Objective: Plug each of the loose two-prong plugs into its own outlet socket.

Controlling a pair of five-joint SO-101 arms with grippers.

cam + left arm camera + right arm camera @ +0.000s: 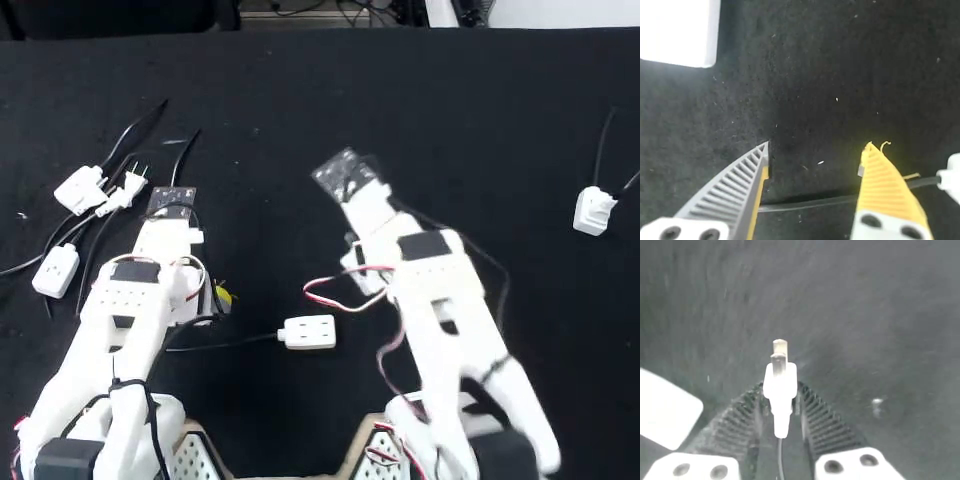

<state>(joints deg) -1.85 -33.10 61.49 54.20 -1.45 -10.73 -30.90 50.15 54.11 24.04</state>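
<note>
Two prongs point(780, 347) on smooth white plug point(780, 377), clamped in ribbed right pincer point(781, 392); left pincer point(817, 145) wide over black cloth point(840, 75).

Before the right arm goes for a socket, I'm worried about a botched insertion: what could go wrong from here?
The two-prong plug sits in the right tool by its narrow body, so it may twist when pushed. A black cable runs beneath the open left tool, which could snag it.

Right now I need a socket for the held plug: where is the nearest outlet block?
High view: the outlet block lies on the table between the left arm and the right arm, near their bases.
</note>
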